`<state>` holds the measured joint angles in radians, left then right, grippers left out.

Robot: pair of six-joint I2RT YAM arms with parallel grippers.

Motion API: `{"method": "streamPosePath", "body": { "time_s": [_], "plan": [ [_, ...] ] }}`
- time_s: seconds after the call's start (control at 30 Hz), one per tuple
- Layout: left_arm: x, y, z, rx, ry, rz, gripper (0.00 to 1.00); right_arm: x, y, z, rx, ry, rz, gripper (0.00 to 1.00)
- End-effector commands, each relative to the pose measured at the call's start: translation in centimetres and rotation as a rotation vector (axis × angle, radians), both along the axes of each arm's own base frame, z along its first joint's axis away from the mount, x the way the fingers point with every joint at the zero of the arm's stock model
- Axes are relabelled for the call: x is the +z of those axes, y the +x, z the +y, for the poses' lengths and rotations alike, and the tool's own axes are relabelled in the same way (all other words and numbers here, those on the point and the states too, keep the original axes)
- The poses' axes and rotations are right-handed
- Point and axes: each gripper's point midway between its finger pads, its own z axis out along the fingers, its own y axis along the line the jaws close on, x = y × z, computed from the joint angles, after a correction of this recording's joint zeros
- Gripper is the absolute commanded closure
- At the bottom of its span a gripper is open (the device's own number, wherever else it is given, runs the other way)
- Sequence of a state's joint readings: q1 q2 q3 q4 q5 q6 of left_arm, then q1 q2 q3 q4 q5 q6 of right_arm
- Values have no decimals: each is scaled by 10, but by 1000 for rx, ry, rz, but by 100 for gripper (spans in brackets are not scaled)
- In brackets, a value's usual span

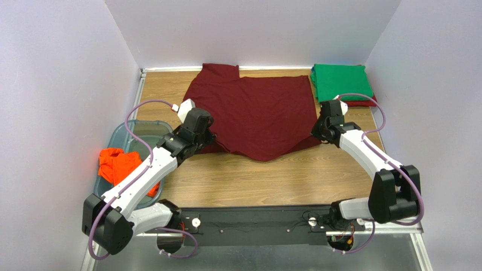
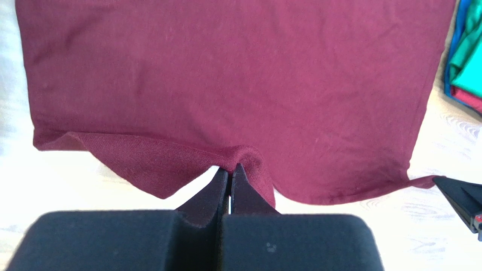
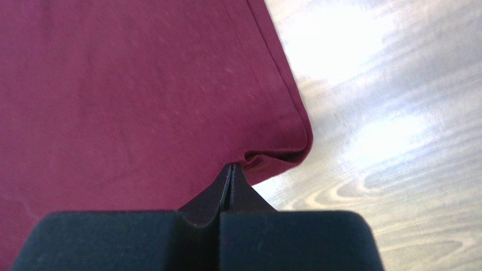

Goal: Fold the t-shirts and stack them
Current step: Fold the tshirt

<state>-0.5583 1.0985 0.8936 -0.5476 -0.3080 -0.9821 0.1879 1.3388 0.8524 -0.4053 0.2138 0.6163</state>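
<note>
The dark maroon t-shirt [image 1: 254, 113] lies spread on the wooden table, one sleeve at the back. My left gripper [image 1: 205, 135] is shut on its near left edge; the pinched cloth [image 2: 243, 155] bunches at the fingertips. My right gripper [image 1: 318, 131] is shut on its near right corner [image 3: 277, 155]. A folded green t-shirt [image 1: 341, 82] lies on a folded red one [image 1: 362, 101] at the back right. A crumpled orange t-shirt [image 1: 119, 166] sits in a bin at the left.
The clear plastic bin [image 1: 141, 131] stands at the table's left edge. White walls close in the back and both sides. The folded stack also shows in the left wrist view [image 2: 467, 62]. My right gripper's tip [image 2: 461, 195] shows there too.
</note>
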Motion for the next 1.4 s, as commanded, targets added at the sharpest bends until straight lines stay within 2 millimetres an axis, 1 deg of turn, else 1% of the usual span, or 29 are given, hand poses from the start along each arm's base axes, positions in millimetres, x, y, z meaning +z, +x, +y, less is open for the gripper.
{"method": "streamPosePath", "body": {
  "time_s": [0.0, 0.03, 0.1, 0.13, 0.17, 0.23, 0.3, 0.37, 0.43, 0.47, 0.5, 0.53, 0.57, 0.7, 0.77, 0.83, 0.87, 0.9, 0.97, 1.0, 1.03, 1.07, 1.13, 1.17, 1.2, 1.27, 1.3, 1.33, 1.37],
  "plan": [
    [23, 24, 4, 9, 37, -89, 100, 13, 18, 0, 12, -16, -29, 99],
    [29, 28, 4, 11, 35, -100, 100, 16, 22, 0, 10, -23, -34, 99],
    [29, 34, 4, 8, 50, -98, 100, 18, 27, 0, 9, -26, -39, 99],
    [34, 39, 4, 11, 51, -106, 100, 23, 31, 0, 9, -30, -50, 99],
    [30, 42, 5, 9, 67, -91, 100, 22, 33, 0, 9, -33, -48, 99],
    [34, 48, 6, 12, 72, -95, 100, 25, 37, -1, 10, -41, -53, 99],
    [32, 56, 8, 14, 86, -85, 100, 29, 45, -1, 5, -47, -63, 99],
    [37, 63, 8, 13, 86, -98, 100, 32, 50, -2, -3, -54, -70, 99],
    [38, 74, 9, 8, 87, -97, 100, 45, 63, -1, -8, -53, -101, 99],
    [38, 77, 9, 3, 94, -97, 100, 43, 63, -1, -7, -53, -96, 99],
    [39, 80, 10, 2, 99, -97, 100, 48, 68, 1, -4, -51, -106, 99],
    [39, 84, 11, 7, 103, -96, 100, 47, 71, 2, 0, -53, -104, 99],
    [43, 88, 12, 1, 111, -104, 100, 48, 73, 1, -1, -56, -104, 99],
    [37, 104, 17, -8, 132, -83, 100, 50, 85, 4, 0, -54, -107, 99],
    [39, 111, 20, -13, 142, -86, 100, 48, 91, 4, 3, -57, -102, 99],
    [31, 117, 19, -17, 146, -64, 100, 46, 95, 4, 1, -63, -96, 99],
    [35, 123, 19, -13, 144, -76, 100, 43, 99, 5, 1, -66, -90, 99],
    [30, 127, 19, -13, 152, -72, 100, 42, 101, 5, 3, -70, -87, 99],
    [31, 135, 20, -4, 152, -83, 100, 43, 108, 4, -3, -78, -92, 99],
    [24, 139, 22, -2, 163, -72, 100, 36, 112, 4, -6, -84, -77, 99],
    [29, 146, 22, 2, 162, -89, 100, 32, 115, 4, -10, -86, -70, 99],
    [21, 153, 26, 10, 176, -75, 100, 28, 119, 6, -8, -83, -62, 99],
    [18, 163, 29, 11, 202, -74, 100, 21, 123, 8, -9, -76, -49, 99],
    [22, 169, 30, 18, 205, -81, 100, 20, 126, 8, -10, -76, -47, 99],
    [11, 176, 32, 18, 213, -57, 100, 15, 129, 9, -9, -79, -37, 99],
    [10, 186, 32, 10, 229, -56, 100, 11, 133, 6, -22, -91, -32, 99],
    [-5, 190, 36, 15, 246, -22, 100, 12, 135, 5, -31, -95, -36, 99],
    [-6, 196, 38, 19, 255, -20, 100, 5, 137, 3, -38, -109, -22, 99],
    [-9, 200, 41, 23, 263, -15, 100, 3, 137, 1, -42, -113, -20, 99]
  ]
}}
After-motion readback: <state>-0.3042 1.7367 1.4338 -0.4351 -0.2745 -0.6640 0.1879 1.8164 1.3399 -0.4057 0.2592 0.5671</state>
